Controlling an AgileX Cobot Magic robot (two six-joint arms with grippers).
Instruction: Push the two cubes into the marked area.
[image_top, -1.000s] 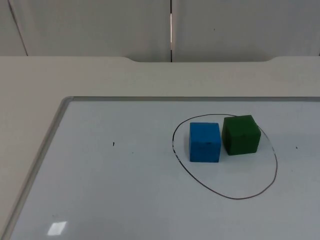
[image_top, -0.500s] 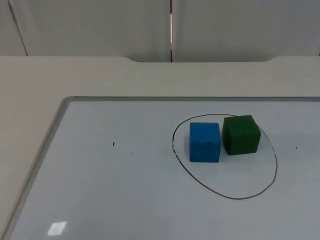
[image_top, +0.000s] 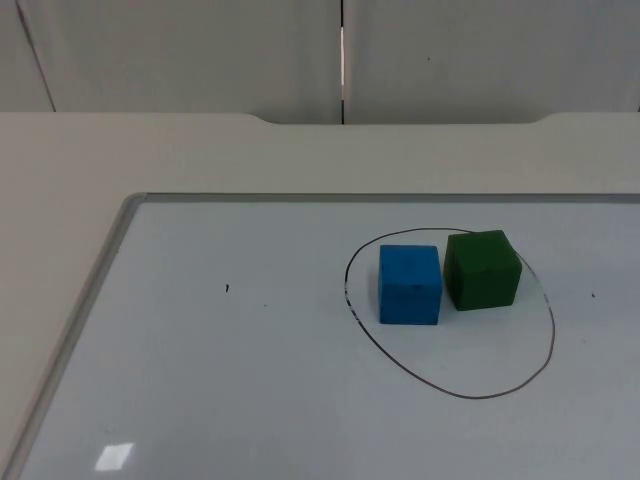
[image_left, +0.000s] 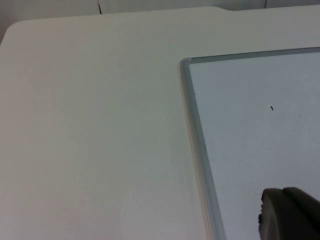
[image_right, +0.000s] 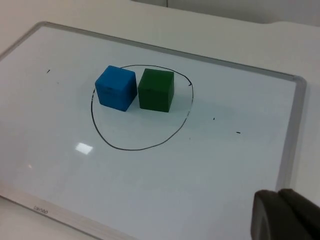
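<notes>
A whiteboard (image_top: 200, 400) lies on the desk (image_top: 60, 160). The blue cube (image_top: 410, 285) and green cube (image_top: 482, 269) sit touching inside the drawn ring (image_top: 450, 390), toward the board's far edge. Both arms should just wait; the left end effector (image_left: 290, 215) and right end effector (image_right: 282, 215) are both shut.

Blue cube (image_top: 410, 285), green cube (image_top: 482, 269), black-lined oval (image_top: 450, 312), white board (image_top: 250, 380)

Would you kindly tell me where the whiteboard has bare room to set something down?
Free: the white whiteboard between its left frame and the drawn black oval, and the oval's near half. Crowded: its far half, where the blue cube and green cube sit side by side.
</notes>
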